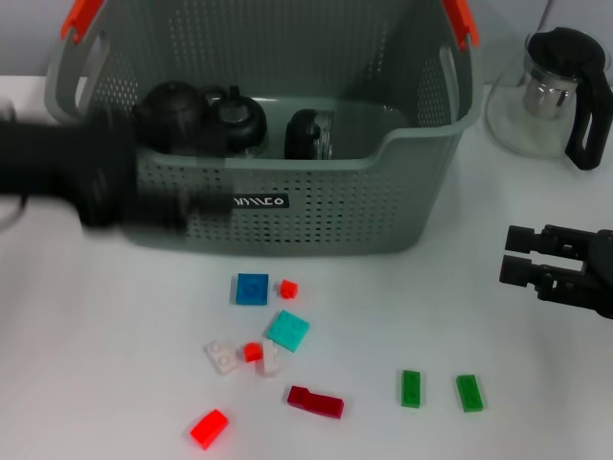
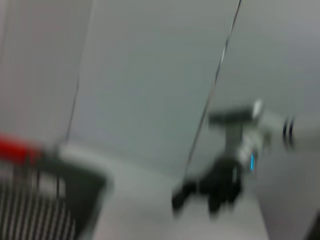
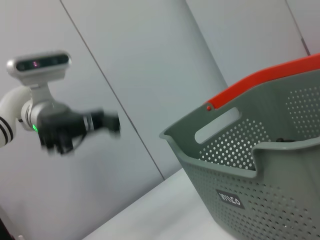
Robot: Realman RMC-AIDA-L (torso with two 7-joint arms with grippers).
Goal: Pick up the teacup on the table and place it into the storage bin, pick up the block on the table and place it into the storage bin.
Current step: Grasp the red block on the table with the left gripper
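The grey-green perforated storage bin [image 1: 316, 216] with orange-red handle ends stands at the back centre; it also shows in the right wrist view [image 3: 260, 195]. Dark round teaware [image 1: 172, 113] and a dark cup [image 1: 308, 134] lie inside it. Several blocks lie on the table in front: blue [image 1: 252, 288], teal [image 1: 287, 331], dark red [image 1: 315, 402], bright red [image 1: 209, 427] and two green ones [image 1: 411, 388]. My left gripper [image 1: 187, 206] is a moving blur in front of the bin's left front wall. My right gripper [image 1: 517, 256] is open and empty, well above the right of the table.
A glass teapot [image 1: 551, 96] with a black handle stands at the back right, beside the bin. Small white [image 1: 222, 356] and red [image 1: 288, 288] blocks lie among the others. The table is white.
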